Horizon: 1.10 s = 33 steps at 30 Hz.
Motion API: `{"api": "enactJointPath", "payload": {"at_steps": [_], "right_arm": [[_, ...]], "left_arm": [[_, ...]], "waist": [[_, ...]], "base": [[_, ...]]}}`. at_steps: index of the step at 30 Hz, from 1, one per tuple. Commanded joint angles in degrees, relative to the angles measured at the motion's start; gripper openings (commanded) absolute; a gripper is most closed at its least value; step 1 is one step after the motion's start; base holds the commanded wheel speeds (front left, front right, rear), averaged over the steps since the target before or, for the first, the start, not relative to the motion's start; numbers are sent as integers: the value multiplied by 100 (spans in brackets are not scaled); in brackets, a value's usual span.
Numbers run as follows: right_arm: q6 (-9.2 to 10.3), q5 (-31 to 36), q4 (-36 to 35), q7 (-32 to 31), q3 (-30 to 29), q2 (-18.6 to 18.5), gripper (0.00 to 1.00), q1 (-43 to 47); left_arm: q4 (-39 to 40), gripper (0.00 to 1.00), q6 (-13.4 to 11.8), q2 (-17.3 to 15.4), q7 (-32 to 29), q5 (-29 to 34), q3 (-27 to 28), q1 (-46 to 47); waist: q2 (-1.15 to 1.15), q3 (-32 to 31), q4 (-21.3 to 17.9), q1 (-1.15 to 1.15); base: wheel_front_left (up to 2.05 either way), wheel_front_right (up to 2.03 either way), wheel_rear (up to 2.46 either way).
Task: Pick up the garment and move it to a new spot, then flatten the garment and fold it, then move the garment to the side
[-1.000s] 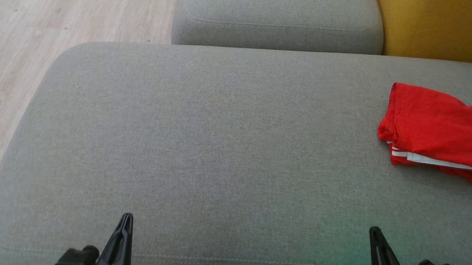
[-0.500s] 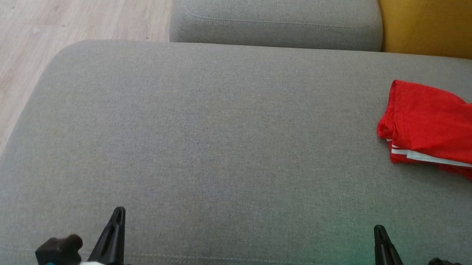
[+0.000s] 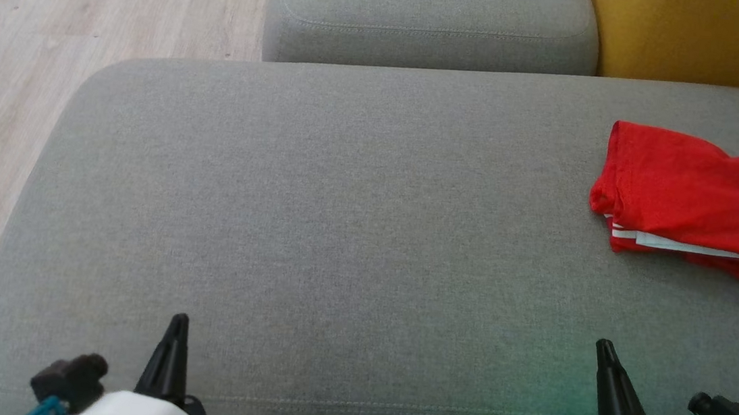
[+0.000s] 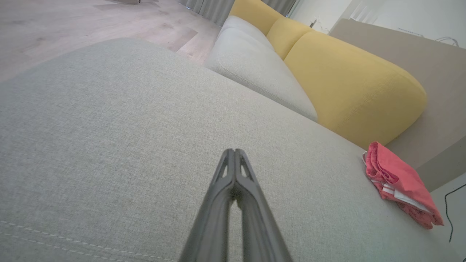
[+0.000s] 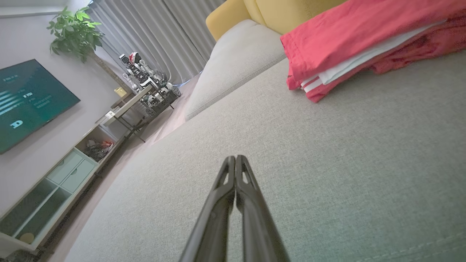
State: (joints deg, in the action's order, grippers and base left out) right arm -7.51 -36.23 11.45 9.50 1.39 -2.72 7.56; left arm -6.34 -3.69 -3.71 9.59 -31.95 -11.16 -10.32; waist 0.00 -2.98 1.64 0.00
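Since a second ago the left gripper [image 3: 178,321] has slid leftward and the right gripper [image 3: 604,347] slightly rightward, with more pale forearm showing behind each. Both pairs of fingers are pressed together, empty, at the near edge of the grey cushion [image 3: 341,218]. The folded red garment [image 3: 696,198] lies well apart from them, at the cushion's far right.

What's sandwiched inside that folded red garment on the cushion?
A white layer and white stripes show between the folds of the red garment, at its near edge. The top fold covers how far they run inside.
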Motion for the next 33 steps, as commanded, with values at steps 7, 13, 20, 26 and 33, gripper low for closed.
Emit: {"api": "enactJointPath", "payload": {"at_steps": [7, 13, 20, 26, 33], "right_arm": [[1, -598, -122, -120, -38, -130, 0, -369], [1, -1002, -95, -209, -66, -143, 0, -443], [1, -1470, -63, -314, -101, -156, 0, -530], [1, -1867, -36, -405, -133, -165, 0, -604], [1, -2267, -8, -499, -167, -173, 0, -680]], "left_arm": [[72, 0, 131, -101, -124, -637, 235, 387], [14, 0, 206, -111, -209, -1072, 319, 479], [-57, 0, 293, -120, -312, -1577, 419, 588], [-119, 0, 368, -126, -402, -2007, 507, 682], [-182, 0, 443, -131, -494, -2439, 598, 777]], "waist": [[0, 28, -14, 0], [0, 49, -25, 0], [0, 75, -39, 0], [0, 96, -50, 0], [0, 118, -61, 0]], "base": [[0, 0, 0], [0, 0, 0], [0, 0, 0], [0, 0, 0], [0, 0, 0]]}}
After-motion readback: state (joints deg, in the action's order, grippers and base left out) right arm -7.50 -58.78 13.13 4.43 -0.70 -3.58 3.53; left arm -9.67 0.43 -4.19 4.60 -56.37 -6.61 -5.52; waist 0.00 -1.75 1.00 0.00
